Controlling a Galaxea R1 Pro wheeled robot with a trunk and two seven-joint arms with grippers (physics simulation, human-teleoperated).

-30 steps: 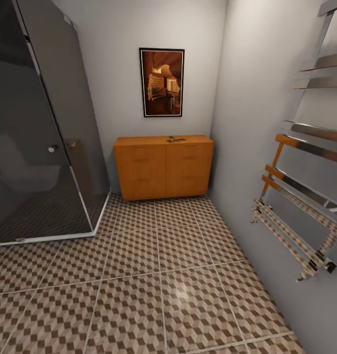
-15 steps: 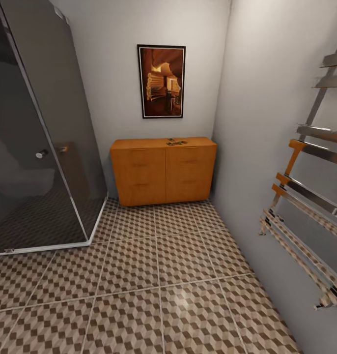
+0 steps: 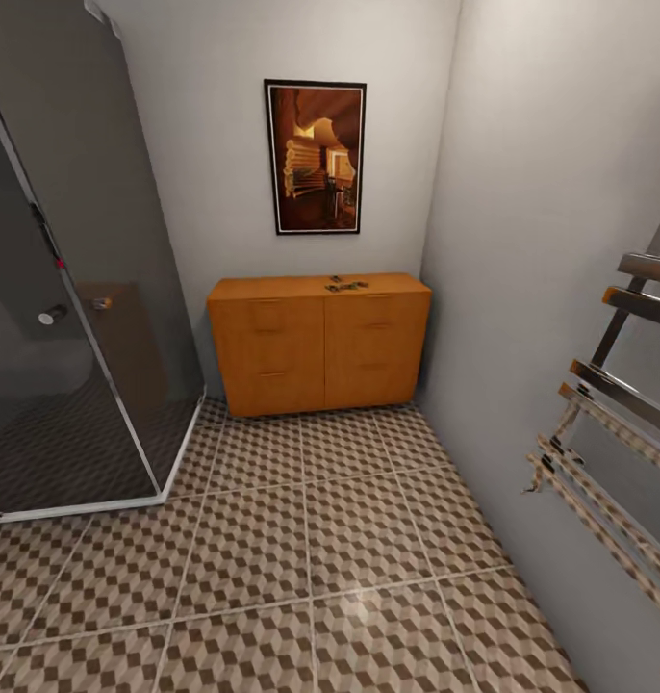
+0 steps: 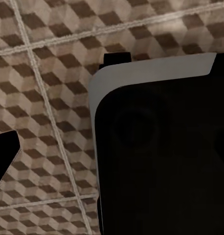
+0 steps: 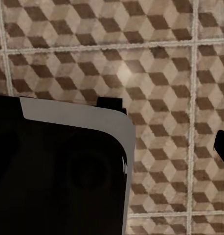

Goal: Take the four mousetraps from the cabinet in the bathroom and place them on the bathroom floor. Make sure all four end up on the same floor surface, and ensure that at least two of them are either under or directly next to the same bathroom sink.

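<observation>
Brown mousetraps (image 3: pixel 345 285) lie atop the orange cabinet (image 3: pixel 319 344).

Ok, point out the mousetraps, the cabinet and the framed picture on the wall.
mousetraps (image 3: pixel 345 284), head view, on the small dark cluster lying on the cabinet's top.
cabinet (image 3: pixel 320 351), head view, on its orange front where the two doors meet.
framed picture (image 3: pixel 316 156), head view, on the middle of the dark print.
</observation>
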